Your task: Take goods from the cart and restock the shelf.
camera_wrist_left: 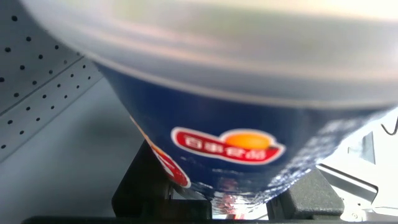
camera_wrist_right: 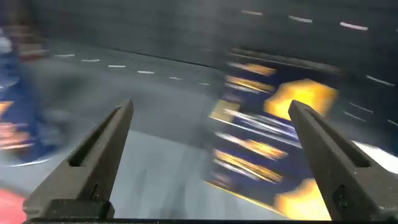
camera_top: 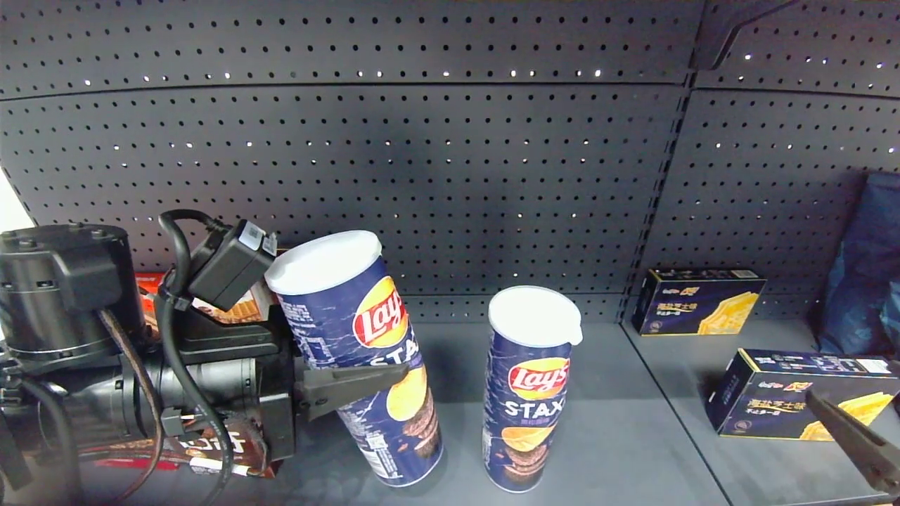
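My left gripper [camera_top: 365, 383] is shut on a dark blue chips can [camera_top: 351, 337] with a white lid. The can is tilted, its top leaning left and its base down on the grey shelf [camera_top: 619, 436]. In the left wrist view the same can [camera_wrist_left: 236, 124] sits close between the jaws. A second identical can [camera_top: 527, 393] stands upright just to the right, apart from the first. At the lower right, one finger of my right gripper [camera_top: 851, 436] hangs in front of a dark blue box [camera_top: 801, 393]. In the right wrist view that gripper [camera_wrist_right: 211, 155] is open and holds nothing, with the box [camera_wrist_right: 267, 143] beyond it.
Another dark blue box [camera_top: 696, 301] lies against the perforated back panel [camera_top: 450, 176]. A dark blue bag [camera_top: 868, 267] stands at the far right. Red and brown packages [camera_top: 211, 450] lie behind and under my left arm. Bare shelf lies between the upright can and the boxes.
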